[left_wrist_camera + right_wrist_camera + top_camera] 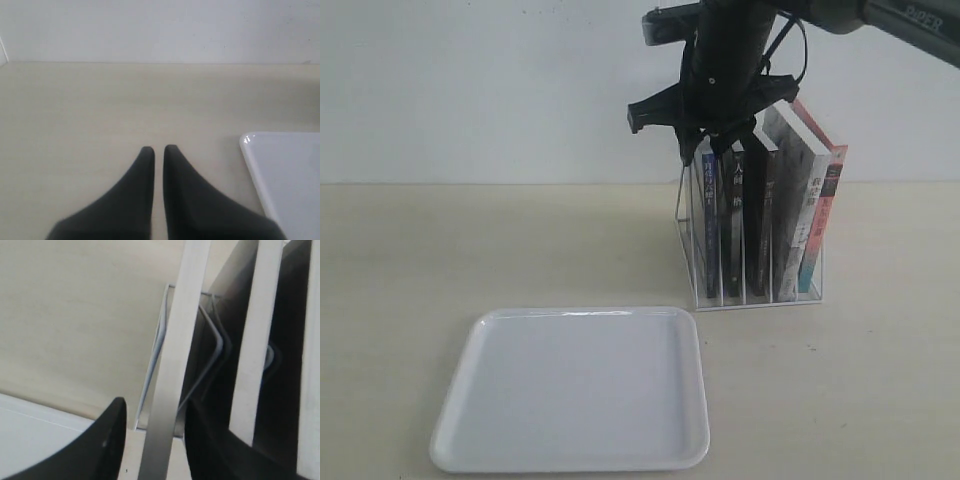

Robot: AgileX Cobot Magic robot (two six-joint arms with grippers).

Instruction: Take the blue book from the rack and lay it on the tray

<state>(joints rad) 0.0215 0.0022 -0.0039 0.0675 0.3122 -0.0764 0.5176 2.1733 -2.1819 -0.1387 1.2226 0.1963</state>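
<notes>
Books stand upright in a small white wire rack (756, 303) at the right centre of the exterior view, on a pale wooden table (880, 380). The thin blue book with a narrow spine (709, 225) fills the leftmost slot, just beside two black-spined books (732, 225); a red-orange book (825, 200) leans at the far right of the rack. The black right gripper (708, 150) hangs from the top of the frame onto the upper edge of the blue book. In the right wrist view its fingers (107, 445) sit one on each side of the book's pale page edge (172, 370), jaws parted, with a visible gap between one finger and the book; a rack wire (217, 340) runs close by. The flat white rectangular plastic tray with rounded corners (570, 455) lies at lower left, near the rack and apart from it. The left gripper (158, 150) hovers over bare table, jaws nearly together with only a slit between them, a corner of the tray (250, 140) beside it.
</notes>
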